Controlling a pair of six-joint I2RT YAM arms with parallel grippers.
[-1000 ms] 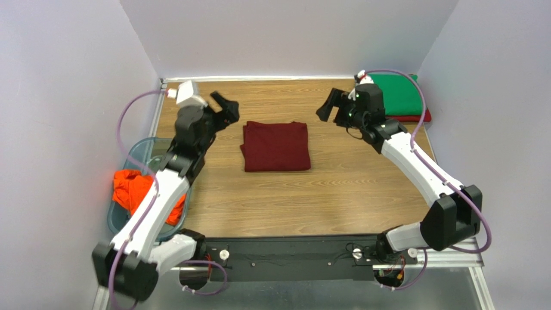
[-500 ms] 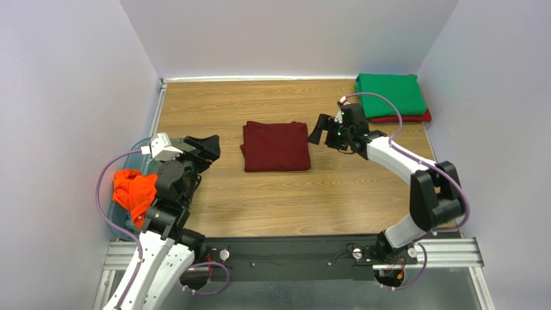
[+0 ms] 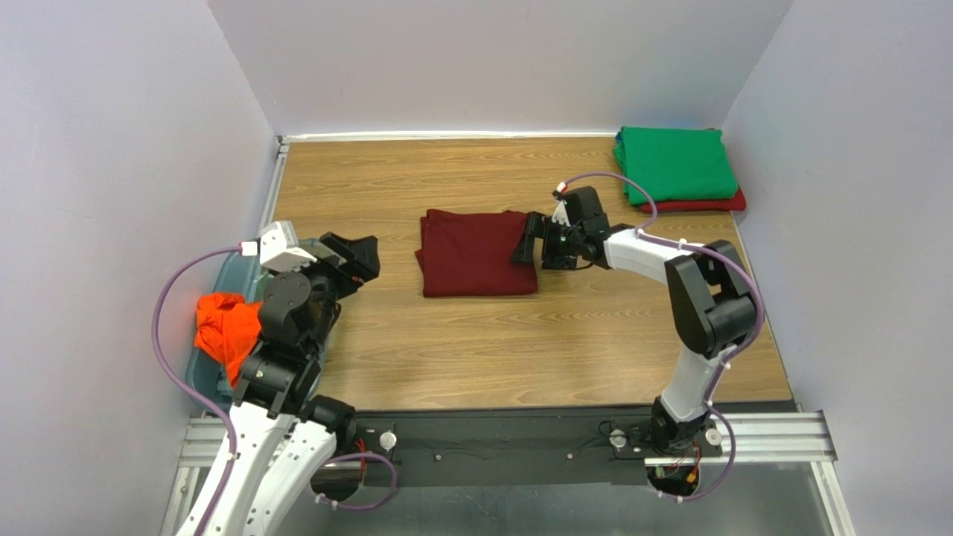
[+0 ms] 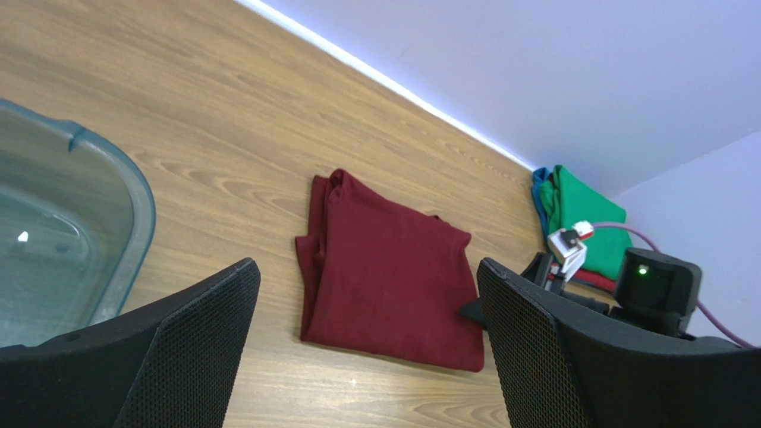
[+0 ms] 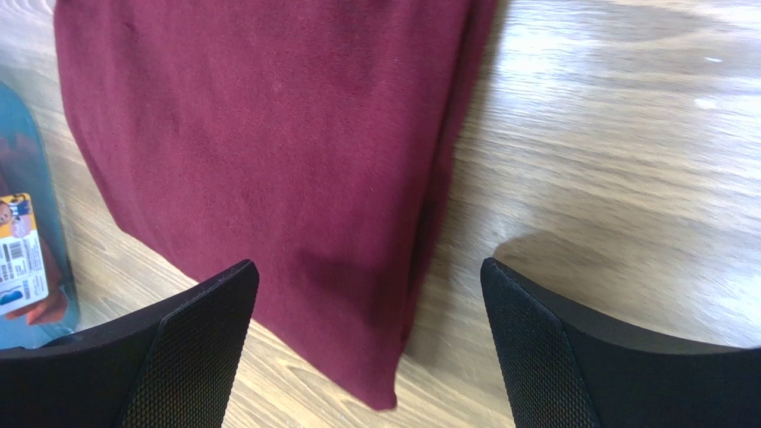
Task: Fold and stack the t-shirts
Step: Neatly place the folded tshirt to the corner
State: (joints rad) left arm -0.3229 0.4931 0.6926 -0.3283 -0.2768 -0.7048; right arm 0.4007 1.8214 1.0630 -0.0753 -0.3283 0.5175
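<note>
Only an edge of the red cloth t-shirt [image 3: 696, 206] shows beneath the folded green cloth t-shirt [image 3: 677, 163]. The folded dark maroon cloth t-shirt [image 3: 478, 254] lies mid wooden surface [image 3: 470, 335], nearly square, layered edges leftward. Left tool [image 3: 352, 255] and right tool [image 3: 535, 241] gape wide, empty.

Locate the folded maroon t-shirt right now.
In the top view, the maroon t-shirt lies centre of the table, its right edge beside the right end effector.
</note>
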